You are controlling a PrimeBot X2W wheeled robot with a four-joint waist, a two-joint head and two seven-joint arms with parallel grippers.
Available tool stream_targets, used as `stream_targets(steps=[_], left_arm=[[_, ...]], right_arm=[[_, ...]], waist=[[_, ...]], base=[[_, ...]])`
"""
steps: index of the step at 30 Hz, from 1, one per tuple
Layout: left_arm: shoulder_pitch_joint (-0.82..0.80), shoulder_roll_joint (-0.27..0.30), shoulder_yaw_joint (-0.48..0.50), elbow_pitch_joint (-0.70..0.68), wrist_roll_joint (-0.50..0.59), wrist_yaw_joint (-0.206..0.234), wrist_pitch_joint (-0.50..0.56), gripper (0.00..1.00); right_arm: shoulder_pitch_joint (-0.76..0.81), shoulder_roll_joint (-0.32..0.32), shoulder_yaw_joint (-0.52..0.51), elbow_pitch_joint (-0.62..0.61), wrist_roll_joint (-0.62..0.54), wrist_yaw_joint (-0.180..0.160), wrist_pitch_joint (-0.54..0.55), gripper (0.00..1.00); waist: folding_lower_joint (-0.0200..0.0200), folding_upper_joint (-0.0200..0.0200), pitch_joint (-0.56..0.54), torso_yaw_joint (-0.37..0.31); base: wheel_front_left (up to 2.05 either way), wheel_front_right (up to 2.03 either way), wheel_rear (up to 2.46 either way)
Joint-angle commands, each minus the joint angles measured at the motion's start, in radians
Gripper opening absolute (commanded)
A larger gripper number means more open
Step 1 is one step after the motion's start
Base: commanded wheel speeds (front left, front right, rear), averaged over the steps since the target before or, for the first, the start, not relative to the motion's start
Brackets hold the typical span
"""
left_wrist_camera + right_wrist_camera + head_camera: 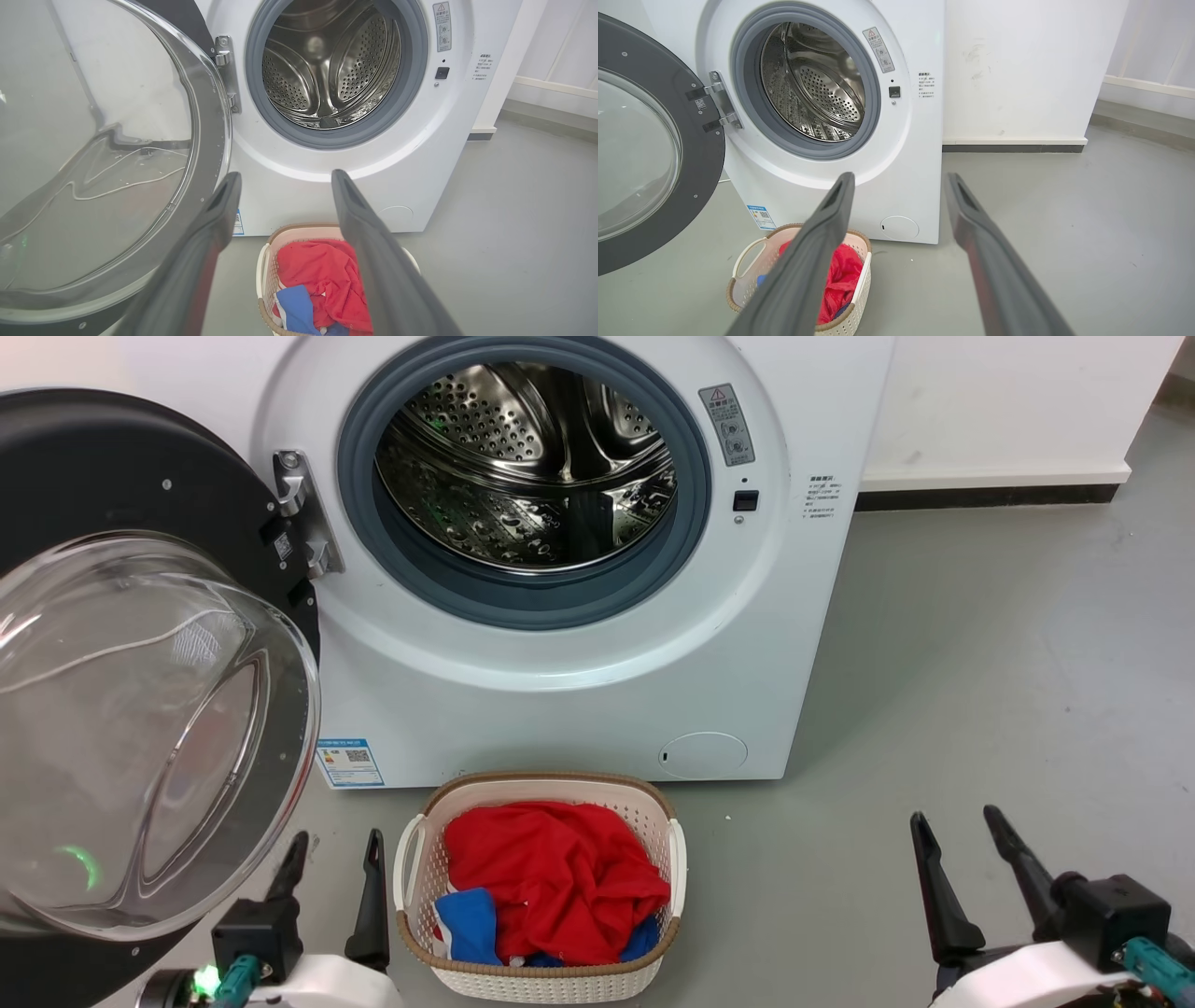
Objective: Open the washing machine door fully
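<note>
Both pincers are empty, fingers spread apart. The left gripper (336,845) sits near, just right of the lower edge of the washing machine door (140,709). The right gripper (955,821) is over the bare grey floor (980,663), well to the right. That door is swung wide to the left on its hinge (303,513), glass bowl bulging toward the near side. The washing machine (579,709) stands at the far side, its steel drum (527,467) and grey gasket (523,602) exposed. A white basket (653,821) of red and blue clothes (551,877) sits just in front of it, between the grippers.
</note>
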Motion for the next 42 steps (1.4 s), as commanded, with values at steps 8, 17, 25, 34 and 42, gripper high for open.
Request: stream_targets(steps=[8, 17, 25, 34, 42], left_arm=[[0.003, -0.026, 0.025, 0.012, -0.092, -0.024, 0.024, 0.0], [-0.016, -0.054, 0.071, 0.029, -0.235, -0.068, 0.061, 0.0], [-0.03, -0.078, 0.108, 0.043, -0.349, -0.104, 0.091, 0.0], [-0.044, -0.103, 0.147, 0.055, -0.465, -0.139, 0.122, 0.0], [-0.054, -0.123, 0.179, 0.061, -0.559, -0.169, 0.147, 0.0]], right_arm=[[-0.004, -0.004, 0.002, 0.029, 0.115, 0.0, 0.001, 0.0], [-0.038, -0.015, -0.001, 0.07, 0.3, 0.0, 0.009, 0.0], [-0.061, -0.021, -0.005, 0.099, 0.445, 0.0, 0.016, 0.0], [-0.084, -0.026, -0.01, 0.128, 0.592, 0.0, 0.024, 0.0], [-0.102, -0.028, -0.016, 0.151, 0.709, 0.0, 0.032, 0.0]], waist=[[0.0, 0.0, 0.002, 0.001], [0.0, 0.0, 0.006, 0.002], [0.0, 0.0, 0.009, 0.003], [0.0, 0.0, 0.013, 0.004], [0.0, 0.0, 0.016, 0.004]], base=[[0.0, 0.0, 0.0], [0.0, 0.0, 0.0], [0.0, 0.0, 0.0], [0.0, 0.0, 0.0], [0.0, 0.0, 0.0]])
